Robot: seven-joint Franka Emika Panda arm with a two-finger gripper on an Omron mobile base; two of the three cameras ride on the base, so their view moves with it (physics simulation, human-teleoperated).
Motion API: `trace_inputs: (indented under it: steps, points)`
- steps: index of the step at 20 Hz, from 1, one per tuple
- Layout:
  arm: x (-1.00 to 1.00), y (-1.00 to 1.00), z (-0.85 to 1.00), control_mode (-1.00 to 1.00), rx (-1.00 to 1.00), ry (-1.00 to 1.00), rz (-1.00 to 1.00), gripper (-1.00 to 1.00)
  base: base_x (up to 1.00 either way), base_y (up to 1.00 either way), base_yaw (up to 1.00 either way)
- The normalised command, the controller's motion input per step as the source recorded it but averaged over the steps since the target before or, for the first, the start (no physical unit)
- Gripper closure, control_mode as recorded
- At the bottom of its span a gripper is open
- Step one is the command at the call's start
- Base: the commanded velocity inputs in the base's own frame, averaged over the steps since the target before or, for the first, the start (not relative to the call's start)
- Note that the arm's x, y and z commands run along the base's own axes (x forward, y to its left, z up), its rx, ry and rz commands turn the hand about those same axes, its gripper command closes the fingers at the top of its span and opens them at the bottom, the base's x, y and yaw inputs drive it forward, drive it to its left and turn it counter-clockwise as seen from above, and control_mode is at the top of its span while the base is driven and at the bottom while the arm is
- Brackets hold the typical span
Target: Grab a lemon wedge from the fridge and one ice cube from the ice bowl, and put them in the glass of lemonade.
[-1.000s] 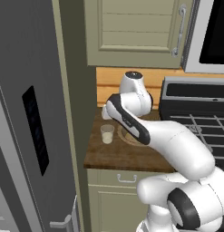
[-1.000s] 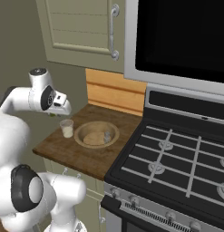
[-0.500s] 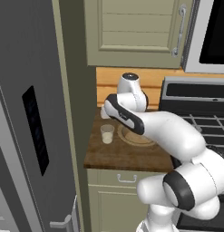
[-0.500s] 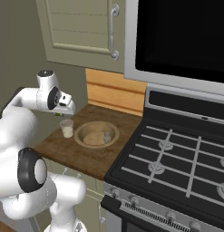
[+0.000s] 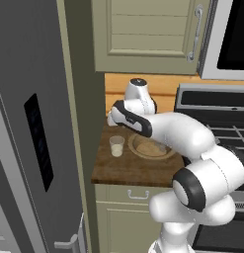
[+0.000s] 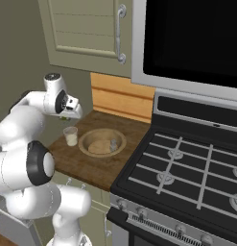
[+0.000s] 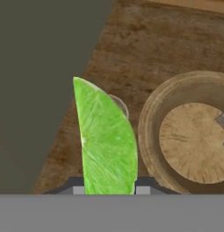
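Beige cabinets [image 5: 148, 34] hang over a brown wooden counter [image 5: 123, 170] wedged between the grey fridge [image 5: 29, 128] and a black stove [image 6: 187, 178]. On the counter sits the tan ice bowl [image 6: 102, 142] with the glass of lemonade [image 5: 116, 146] just beside it, toward the fridge. Above the glass, the gripper [image 7: 108, 188] is clamped on the lemon wedge [image 7: 106, 142], which stands upright between its 2 fingertips.
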Motion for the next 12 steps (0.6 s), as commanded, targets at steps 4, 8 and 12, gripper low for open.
trace_inputs:
  steps: [4,8,12]
  points:
    - [0.36,0.05,0.00,-1.00,0.00,0.00,0.00,1.00,0.00,0.00,0.00]
    - [0.20,0.00,-0.16,-1.00,0.00,0.00,0.00,1.00,0.00,0.00,0.00]
    - [0.00,0.00,-0.45,-1.00,0.00,0.00,0.00,1.00,0.00,0.00,0.00]
